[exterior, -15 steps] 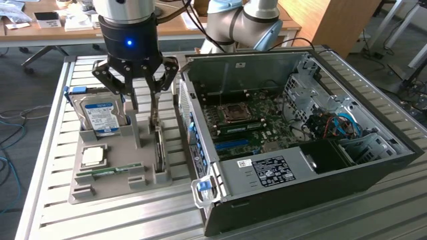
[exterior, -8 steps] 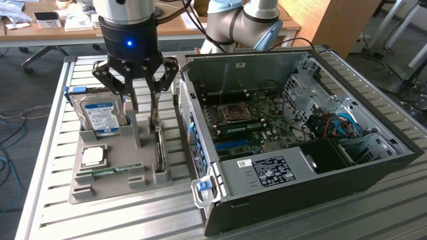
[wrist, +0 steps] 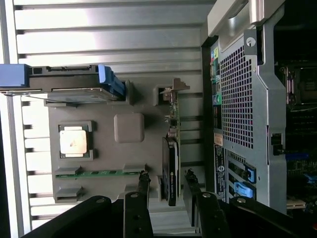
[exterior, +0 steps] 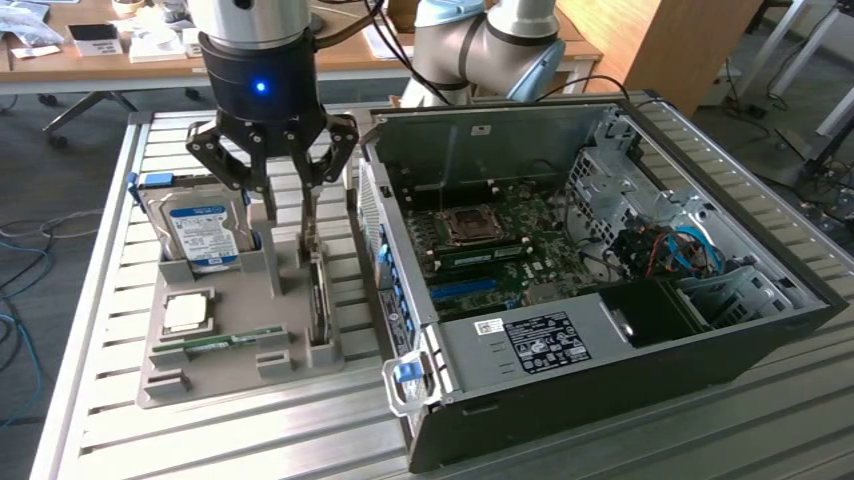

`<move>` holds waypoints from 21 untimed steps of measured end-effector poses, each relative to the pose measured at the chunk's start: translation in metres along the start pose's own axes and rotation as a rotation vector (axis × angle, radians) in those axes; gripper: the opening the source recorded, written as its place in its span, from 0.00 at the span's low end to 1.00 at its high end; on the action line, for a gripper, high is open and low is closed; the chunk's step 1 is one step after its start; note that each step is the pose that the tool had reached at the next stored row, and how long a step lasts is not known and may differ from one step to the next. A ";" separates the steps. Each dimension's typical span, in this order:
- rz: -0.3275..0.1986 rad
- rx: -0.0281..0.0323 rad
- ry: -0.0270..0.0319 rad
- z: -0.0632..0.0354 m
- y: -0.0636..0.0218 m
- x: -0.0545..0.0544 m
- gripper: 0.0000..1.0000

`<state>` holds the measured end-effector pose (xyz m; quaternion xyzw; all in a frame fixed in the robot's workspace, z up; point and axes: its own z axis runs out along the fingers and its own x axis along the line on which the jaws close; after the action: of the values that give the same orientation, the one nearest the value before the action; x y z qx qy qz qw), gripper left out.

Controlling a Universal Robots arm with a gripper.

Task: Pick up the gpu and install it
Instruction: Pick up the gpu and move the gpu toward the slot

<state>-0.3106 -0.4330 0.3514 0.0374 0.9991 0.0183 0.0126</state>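
Going from the exterior view's left to its right, the slatted silver metal table (exterior: 200,440) (wrist: 99,29) carries one flat grey moulded parts tray (exterior: 227,385) (wrist: 99,163). At the tray's left, one boxy silver hard drive with a blue-and-white label (exterior: 200,235) (wrist: 69,82) stands on edge in its slot, with blue clips at its ends. Just beside it on the tray lies one square silver processor chip (exterior: 187,312) (wrist: 73,140), flat in a square recess. Next to that is one narrow green memory stick (exterior: 220,342) (wrist: 99,173), standing on its long edge in its cradle.

Next comes the black two-fingered gripper (exterior: 291,235) (wrist: 167,174), lowered over the tray's right-hand part. Its jaws stand part open, one finger on each side of the gpu (exterior: 318,300) (wrist: 170,158) — a thin dark expansion card with a silver end bracket, one of its kind here. The card stands on edge in its own slot of the tray. In the wrist view a gap shows between each fingertip (wrist: 144,177) and the card, so the jaws straddle it without clamping or touching it, and nothing is held.

At the exterior view's right lies one black-and-silver desktop computer case (exterior: 747,345) (wrist: 242,99). It is on its side just beside the tray, its side panel off and the motherboard exposed.
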 end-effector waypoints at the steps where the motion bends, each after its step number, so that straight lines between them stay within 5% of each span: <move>1: 0.000 0.0000 0.0001 0.0002 0.0000 0.000 0.42; 21: 0.000 0.0000 0.0001 0.0240 -0.0009 0.000 0.42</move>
<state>-0.3105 -0.4330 0.3274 0.0374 0.9991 0.0183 0.0126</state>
